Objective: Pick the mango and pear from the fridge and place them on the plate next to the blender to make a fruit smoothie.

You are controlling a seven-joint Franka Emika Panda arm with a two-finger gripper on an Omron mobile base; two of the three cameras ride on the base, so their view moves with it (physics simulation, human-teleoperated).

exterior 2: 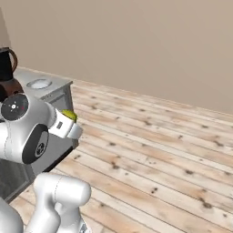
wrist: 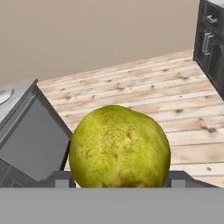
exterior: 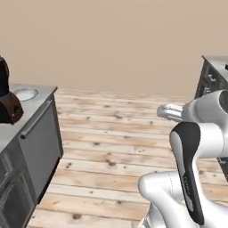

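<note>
- The gripper (wrist: 116, 186) is closed on the pear (wrist: 119, 146); in the hand view the yellow-green fruit sits between the dark finger tips at the bottom edge.
- In the right base view a sliver of the pear (exterior 2: 69, 115) shows past the end of the white arm (exterior 2: 27, 127), carried above the floor (exterior 2: 154, 154) just off the counter's end.
- Step in hand, as I judge it: carrying the pear toward the plate beside the blender. Whether the mango is already delivered I cannot tell; the plate looks bare from here.
- Next move calls for bringing the fruit over the counter (exterior: 31, 107), above the plate (exterior: 24, 94), lowering, then letting go gently so the round pear does not roll off.
- The left base view shows the plate just beside the blender (exterior: 8, 95) on the counter top; there the arm hides the fruit.
- The right base view shows plate (exterior 2: 38, 83) and blender (exterior 2: 8, 73) beyond the arm.
- The hand view shows the grip itself, plus the counter's grey side (wrist: 30, 144).
</note>
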